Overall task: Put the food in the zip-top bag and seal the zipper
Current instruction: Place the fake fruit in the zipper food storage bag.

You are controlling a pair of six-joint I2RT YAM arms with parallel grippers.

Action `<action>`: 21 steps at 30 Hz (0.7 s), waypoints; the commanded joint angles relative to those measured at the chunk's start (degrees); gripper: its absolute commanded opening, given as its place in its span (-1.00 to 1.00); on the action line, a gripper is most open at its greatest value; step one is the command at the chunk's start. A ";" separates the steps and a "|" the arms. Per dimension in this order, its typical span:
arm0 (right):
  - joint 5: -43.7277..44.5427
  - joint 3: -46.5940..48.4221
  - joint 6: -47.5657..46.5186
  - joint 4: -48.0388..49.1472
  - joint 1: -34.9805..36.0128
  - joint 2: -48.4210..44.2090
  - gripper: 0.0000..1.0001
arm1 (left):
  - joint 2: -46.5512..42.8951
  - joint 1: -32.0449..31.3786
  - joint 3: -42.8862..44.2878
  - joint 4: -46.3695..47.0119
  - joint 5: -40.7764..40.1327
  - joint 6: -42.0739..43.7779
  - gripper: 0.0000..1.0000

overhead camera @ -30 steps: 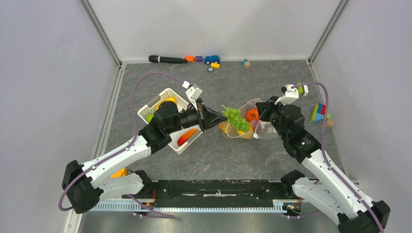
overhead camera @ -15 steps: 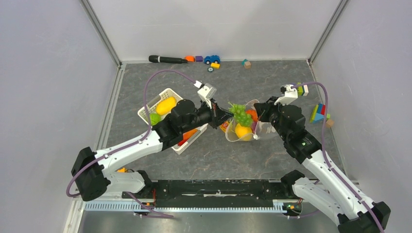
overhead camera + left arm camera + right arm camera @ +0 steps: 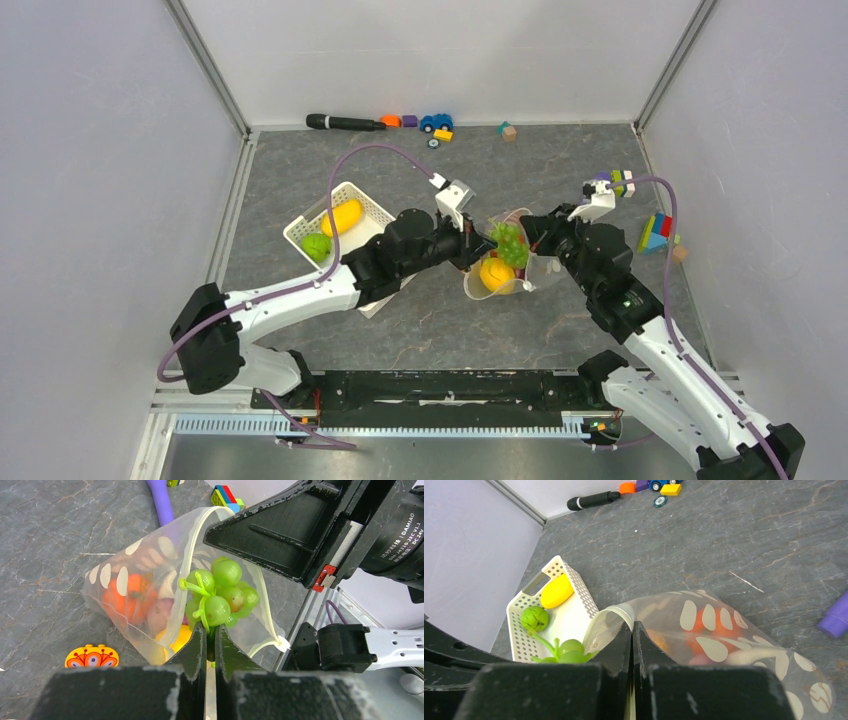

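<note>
My left gripper [image 3: 210, 630] is shut on the stem of the green grapes [image 3: 220, 592] and holds them at the open mouth of the zip-top bag [image 3: 145, 580]. In the top view the grapes [image 3: 510, 240] sit over the bag [image 3: 540, 268], with my left gripper [image 3: 482, 245] beside them. My right gripper [image 3: 632, 625] is shut on the bag's rim [image 3: 616, 612] and holds the mouth up. An orange pumpkin [image 3: 127, 597], a purple onion [image 3: 160, 617] and a yellow-orange fruit [image 3: 496, 272] lie inside. The yellow mango [image 3: 343, 216] and green pepper [image 3: 317, 246] lie in the white basket [image 3: 305, 217].
A black-handled tool [image 3: 345, 122], a toy car and small blocks [image 3: 430, 122] lie along the back wall. Coloured blocks [image 3: 655, 233] stand at the right. A flat orange patterned toy [image 3: 91, 656] lies on the table next to the bag. A purple handle [image 3: 836, 617] lies behind the bag.
My left arm has carried the grapes to the right and down at the bag's mouth. My right gripper has kept its hold on the bag's rim.
</note>
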 commanded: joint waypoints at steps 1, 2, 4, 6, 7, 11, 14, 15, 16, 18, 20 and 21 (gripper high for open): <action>-1.72 -0.91 2.22 6.09 0.10 -1.99 -1.00 | 1.24 -1.64 3.61 3.49 -2.48 4.09 -0.96; -1.58 -1.46 2.83 6.78 0.10 -2.41 -1.00 | 1.45 -1.93 3.82 3.67 -2.53 4.48 -0.96; -1.32 -2.29 3.93 7.58 0.03 -3.34 -1.00 | 2.12 -2.94 4.09 3.95 -4.33 5.59 -0.96; -1.32 -2.83 5.07 7.87 0.11 -4.07 -1.00 | 2.85 -4.17 4.52 3.94 -6.40 7.49 -0.96; -1.38 -3.15 5.48 8.29 0.07 -4.45 -1.00 | 3.36 -4.81 4.70 3.90 -7.24 8.66 -0.95; -1.53 -4.19 6.97 9.17 0.09 -5.53 -1.00 | 6.63 -6.49 6.22 3.23 -11.97 11.36 -0.96; -1.84 -4.93 7.46 10.16 0.05 -6.13 -1.00 | 8.86 -6.51 8.29 1.79 -12.76 9.35 -0.90; -1.77 -5.36 7.97 10.72 0.10 -6.33 -1.00 | 9.45 -6.49 8.86 1.58 -12.85 8.12 -0.84; -1.73 -5.75 8.54 11.02 0.11 -6.43 -1.00 | 9.87 -6.59 9.10 1.80 -13.36 7.08 -0.80; -2.27 -6.20 9.43 11.45 0.08 -6.63 -1.00 | 10.65 -7.09 8.96 3.55 -15.80 6.07 -0.74; -2.27 -6.52 9.94 11.70 0.10 -6.82 -1.00 | 11.47 -7.42 8.51 5.45 -19.23 5.47 -0.62; -2.02 -6.70 10.22 11.80 0.09 -6.99 -1.00 | 12.09 -7.57 8.50 5.88 -20.92 4.96 -0.57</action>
